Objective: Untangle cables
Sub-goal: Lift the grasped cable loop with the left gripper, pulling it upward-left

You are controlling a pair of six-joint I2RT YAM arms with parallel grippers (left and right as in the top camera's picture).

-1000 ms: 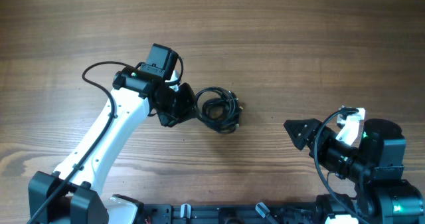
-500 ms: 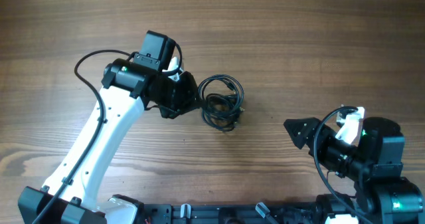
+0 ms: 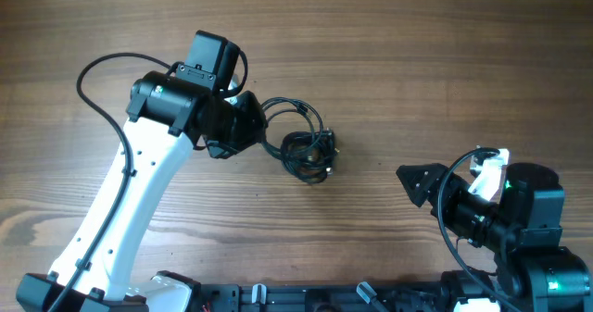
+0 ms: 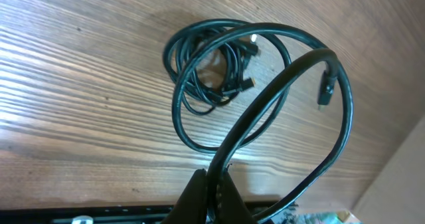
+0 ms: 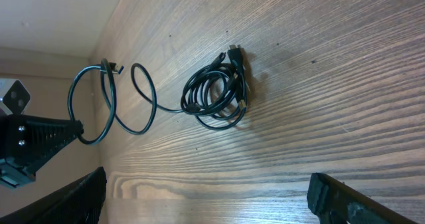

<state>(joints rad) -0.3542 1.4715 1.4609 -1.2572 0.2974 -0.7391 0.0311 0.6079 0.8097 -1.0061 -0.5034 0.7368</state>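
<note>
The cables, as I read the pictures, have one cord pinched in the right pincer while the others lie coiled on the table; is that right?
Not quite: it is the left pincer that pinches the cord, as the left wrist view shows. The other cables do lie coiled on the table.

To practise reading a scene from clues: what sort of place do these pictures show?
Probably a robotics test bench: a white left arm and a dark right arm stand at a wood-grain table, and the left pincer holds one cord of a small tangle of black cables.
</note>
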